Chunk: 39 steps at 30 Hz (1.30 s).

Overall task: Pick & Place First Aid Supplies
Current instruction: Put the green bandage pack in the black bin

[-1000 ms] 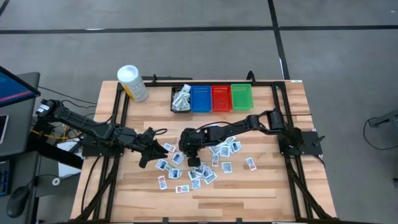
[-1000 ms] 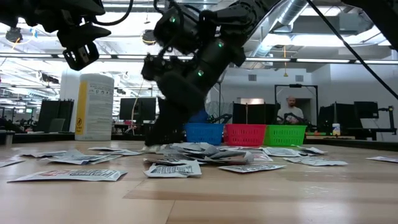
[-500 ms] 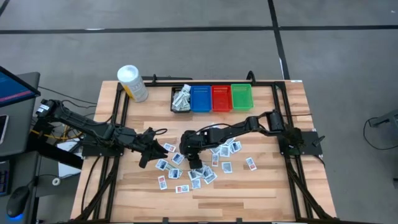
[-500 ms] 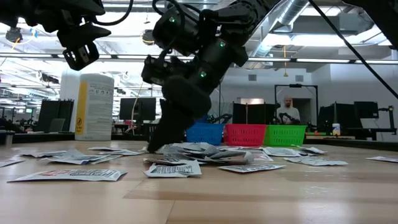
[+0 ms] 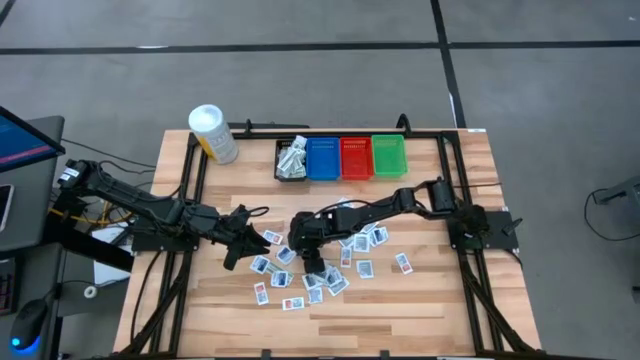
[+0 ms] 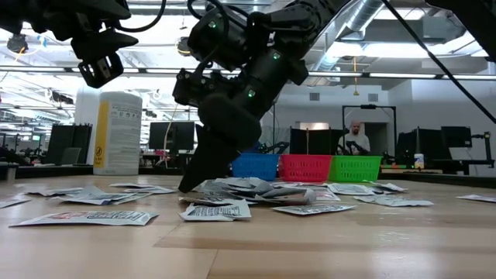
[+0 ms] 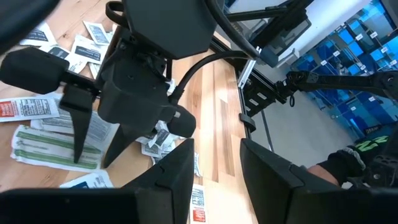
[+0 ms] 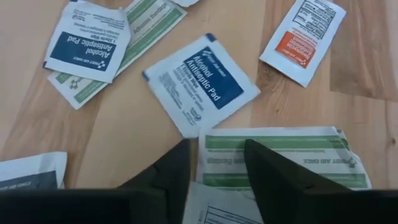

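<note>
- The right hand is down among the scattered first aid packets near the middle of the tabletop, its fingers parted by a narrow gap with nothing between them.
- In the right wrist view those fingers straddle the edge of a green-striped packet lying flat on the wood; whether the tips touch it is hard to judge.
- Just beyond lies a blue-labelled alcohol pad, with an orange-marked packet to one side.
- The left hand hovers above the tabletop just beside the pile's left edge, fingers apart and empty.
- Most packets lie loose in a patch between the two arms; a few more sit in the black bin.
- Beside it in a row stand the blue bin, red bin and green bin.
- A white tub with a yellow label stands at the far left corner.
</note>
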{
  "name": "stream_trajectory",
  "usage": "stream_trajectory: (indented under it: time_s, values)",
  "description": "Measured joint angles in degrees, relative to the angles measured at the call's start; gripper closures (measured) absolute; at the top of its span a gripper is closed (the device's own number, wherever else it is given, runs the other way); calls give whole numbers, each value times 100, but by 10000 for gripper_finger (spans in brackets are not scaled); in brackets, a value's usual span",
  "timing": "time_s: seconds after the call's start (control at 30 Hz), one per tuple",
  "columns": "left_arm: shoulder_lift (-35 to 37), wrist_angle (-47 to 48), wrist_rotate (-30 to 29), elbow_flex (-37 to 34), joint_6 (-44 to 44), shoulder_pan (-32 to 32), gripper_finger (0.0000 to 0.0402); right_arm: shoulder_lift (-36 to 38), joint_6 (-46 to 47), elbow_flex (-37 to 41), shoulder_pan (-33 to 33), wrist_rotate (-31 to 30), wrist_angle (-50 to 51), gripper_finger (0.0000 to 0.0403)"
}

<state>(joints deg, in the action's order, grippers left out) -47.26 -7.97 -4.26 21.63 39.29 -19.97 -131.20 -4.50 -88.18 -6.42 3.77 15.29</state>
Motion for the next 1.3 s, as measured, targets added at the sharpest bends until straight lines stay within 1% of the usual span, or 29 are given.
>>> stream_trajectory:
  time_s: [0.23, 0.33, 0.37, 0.57, 0.7, 0.93, 1.3]
  values:
    - [0, 0, -1, 0, 0, 0, 271, -4, 12, 12, 7, 92, -22, 358]
    - [0, -2, 1, 0, 1, 0, 271, -4, 145, 14, 4, 100, -21, 392]
    - [0, 0, -1, 0, 0, 0, 271, -4, 177, 15, 4, 109, -21, 397]
    - [0, 0, -1, 0, 0, 0, 271, 33, 222, 27, 2, 125, -54, 390]
    - [0, 0, 0, 0, 1, 0, 271, 35, 276, -59, 7, 129, 17, 398]
    - [0, 0, -1, 0, 2, -1, 271, -13, 325, -530, 9, 212, 226, 398]
    - [0, 0, -1, 0, 2, 0, 271, -24, 95, -1670, 63, 218, 1132, 402]
